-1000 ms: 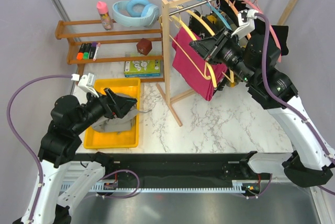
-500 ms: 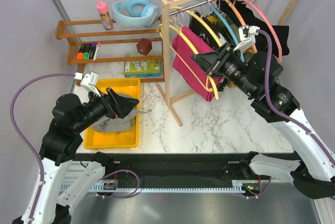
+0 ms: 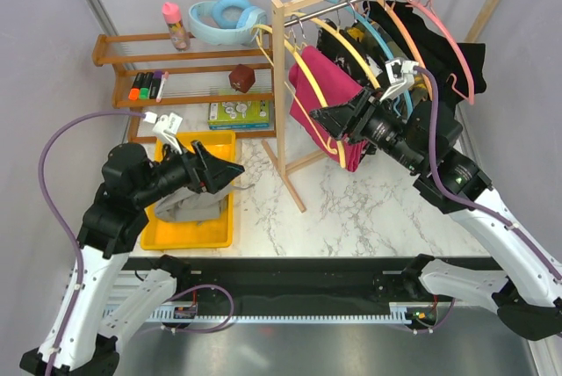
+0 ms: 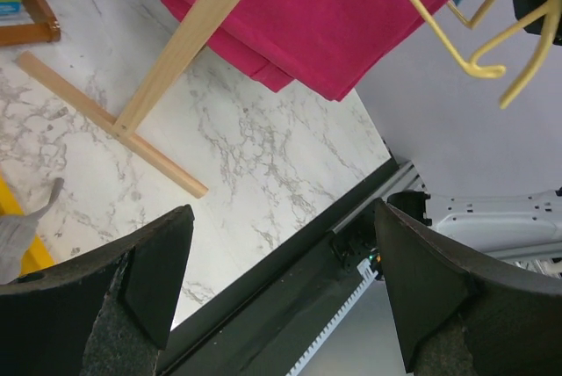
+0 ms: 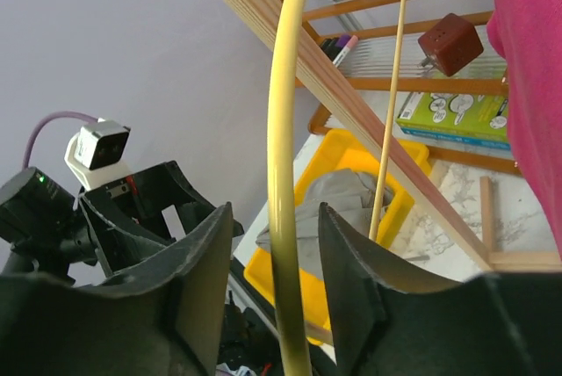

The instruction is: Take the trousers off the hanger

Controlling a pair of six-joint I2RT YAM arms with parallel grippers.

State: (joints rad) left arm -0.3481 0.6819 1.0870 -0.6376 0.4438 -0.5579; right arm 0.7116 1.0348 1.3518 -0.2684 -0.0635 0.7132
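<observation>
While the right gripper (image 3: 320,121) was positioned at the wooden clothes rack (image 3: 279,60), its fingers stood apart on either side of the yellow hanger (image 5: 283,130), with a gap visible on each side. The magenta trousers (image 3: 342,104) hung folded on the rack just beside that gripper, above the marble surface (image 3: 369,209). The left gripper (image 4: 277,253) was spread wide and held nothing. A grey cloth item lay in the yellow tray (image 3: 184,242) near it.
</observation>
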